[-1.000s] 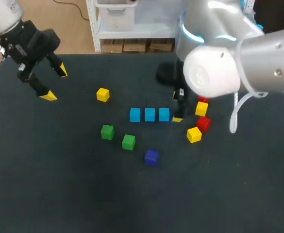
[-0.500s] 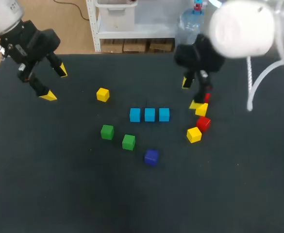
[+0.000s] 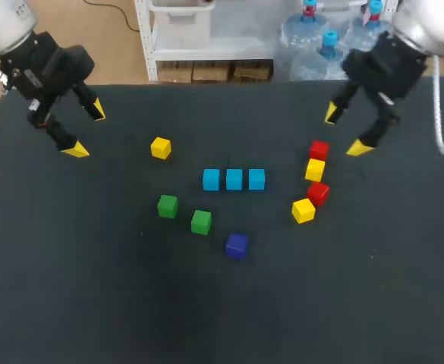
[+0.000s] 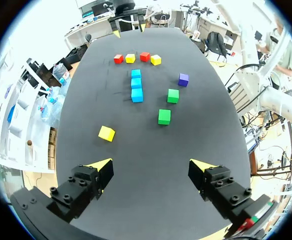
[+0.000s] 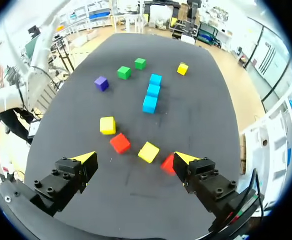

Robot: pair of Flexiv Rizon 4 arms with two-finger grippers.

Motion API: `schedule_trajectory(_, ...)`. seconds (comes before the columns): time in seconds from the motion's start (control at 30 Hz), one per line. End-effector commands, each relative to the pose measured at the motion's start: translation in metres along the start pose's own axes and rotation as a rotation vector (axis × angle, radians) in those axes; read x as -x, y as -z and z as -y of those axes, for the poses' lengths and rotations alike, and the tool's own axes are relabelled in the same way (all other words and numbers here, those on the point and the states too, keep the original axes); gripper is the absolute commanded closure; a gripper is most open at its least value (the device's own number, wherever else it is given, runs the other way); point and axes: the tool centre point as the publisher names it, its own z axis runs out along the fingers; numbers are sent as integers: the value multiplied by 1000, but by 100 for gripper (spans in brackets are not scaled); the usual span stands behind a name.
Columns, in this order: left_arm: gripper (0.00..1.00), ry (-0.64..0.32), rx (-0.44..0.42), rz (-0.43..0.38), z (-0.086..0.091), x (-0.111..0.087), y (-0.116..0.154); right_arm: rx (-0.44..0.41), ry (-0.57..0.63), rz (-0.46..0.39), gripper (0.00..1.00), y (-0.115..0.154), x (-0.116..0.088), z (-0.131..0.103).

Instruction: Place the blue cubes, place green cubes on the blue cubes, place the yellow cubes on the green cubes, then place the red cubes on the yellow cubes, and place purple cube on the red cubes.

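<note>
Three blue cubes [image 3: 234, 180] lie in a closely spaced row at mid-table. Two green cubes [image 3: 168, 205] [image 3: 201, 221] and a purple cube [image 3: 237, 245] sit in front of the row. One yellow cube [image 3: 160, 148] lies alone at the back left. To the right, red [image 3: 319, 149], yellow [image 3: 315, 170], red [image 3: 318, 192] and yellow [image 3: 303, 210] cubes form a loose line. My left gripper [image 3: 86, 130] hangs open and empty at the far left. My right gripper [image 3: 345, 130] is open and empty, raised behind the red and yellow cubes [image 5: 148, 151].
The dark table top [image 3: 130, 303] bears only the cubes. From the left wrist the blue row [image 4: 136, 85] lies far ahead of the left gripper [image 4: 150, 167], with the lone yellow cube [image 4: 106, 133] nearest.
My right arm has drawn back from beside the blue row, up and to the back right, its gripper open throughout. The left arm and all cubes have stayed put.
</note>
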Motion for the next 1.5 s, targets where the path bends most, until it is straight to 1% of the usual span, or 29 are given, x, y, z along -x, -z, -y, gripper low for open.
schedule_trajectory(0.03, 0, -1, -1, 0, -1, -1, 0, -12, 11, 70, 0, 5, -15, -10)
schedule_trajectory(0.1, 0, -1, -1, 0, -1, -1, 0, -19, 11, 80, 0, 7, -21, -12)
schedule_trajectory(0.4, 0, -1, -1, 0, -1, -1, 0, -106, -74, 125, 0, 30, -54, -25)
schedule_trajectory(0.53, 0, -1, -1, 0, -1, -1, 0, -145, -109, 139, 0, 39, -66, -30)
schedule_trajectory(0.6, 0, -1, -1, 0, -1, -1, 0, -150, -111, 151, 0, 42, -70, -31)
schedule_trajectory(0.63, 0, -1, -1, 0, -1, -1, 0, -142, -113, 150, 0, 42, -71, -31)
schedule_trajectory(0.7, 0, -1, -1, 0, -1, -1, 0, -99, -101, 147, 0, 42, -70, -30)
schedule_trajectory(1.03, 0, -1, -1, 0, -1, -1, 0, -99, -101, 147, 0, 42, -70, -30)
schedule_trajectory(1.07, 0, -25, 15, -1, -2, 0, -2, -99, -101, 147, 0, 42, -70, -30)
schedule_trajectory(1.2, 0, -49, 44, -85, -7, 2, -16, -99, -101, 147, 0, 42, -70, -30)
schedule_trajectory(1.3, 0, -66, 74, -120, -8, 9, -26, -99, -101, 147, 0, 42, -70, -30)
schedule_trajectory(1.43, 0, -68, 94, -128, -3, 20, -37, -99, -101, 147, 0, 42, -70, -30)
schedule_trajectory(1.47, 0, -64, 87, -93, 0, 24, -38, -99, -101, 147, 0, 42, -70, -30)
schedule_trajectory(1.5, 0, -66, 88, -92, 4, 28, -39, -99, -101, 147, 0, 42, -70, -30)
